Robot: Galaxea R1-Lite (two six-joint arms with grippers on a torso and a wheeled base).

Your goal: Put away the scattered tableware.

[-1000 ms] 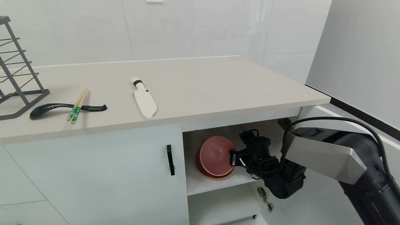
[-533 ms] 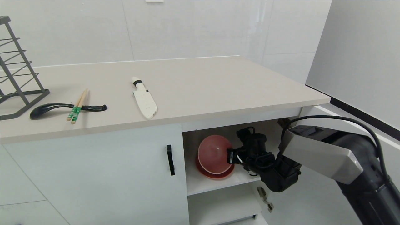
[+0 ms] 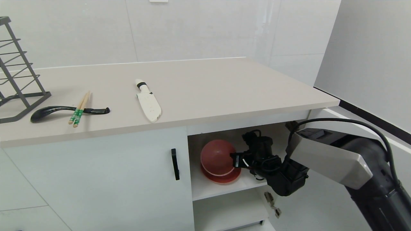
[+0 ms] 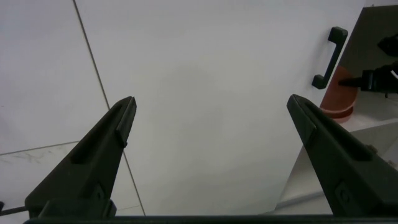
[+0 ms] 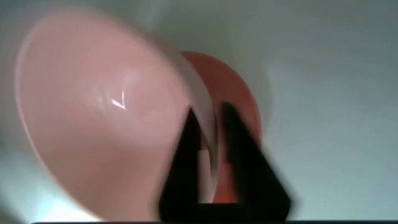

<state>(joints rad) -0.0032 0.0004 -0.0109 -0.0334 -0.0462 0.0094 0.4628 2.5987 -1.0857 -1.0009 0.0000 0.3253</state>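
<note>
The pink bowl (image 3: 216, 157) was inside the open cabinet, over the upper shelf (image 3: 221, 191), and your right gripper (image 3: 236, 159) was opening to let go of it. In the right wrist view the two black fingers (image 5: 186, 143) stood apart at the rim of the bowl, one inside and one outside, and the hollow of the bowl faced that camera. So the bowl was tilted, not flat.

The relation that mattered for you was bowl to red plate (image 3: 221, 177). The plate lay flat on the shelf directly below the bowl, a little toward the cabinet's open front as seen from the gripper. The low edge of the bowl was very close to the plate; I could not tell whether they already touched. In my judgement the bowl had to settle level on the plate as the fingers let go, because a tilted bowl could roll or slide off.

Your left gripper (image 4: 211, 102) was open and held nothing. It was in front of the closed white door (image 3: 96, 179), on the far side of the black handle (image 3: 173, 164) from the bowl, so the right arm was clearly the nearer one.

Farther back, on the countertop (image 3: 208, 86), a white knife (image 3: 148, 102), a pair of chopsticks (image 3: 78, 110) and a black spoon (image 3: 61, 110) lay beside a wire rack (image 3: 16, 70), not yet put away.
</note>
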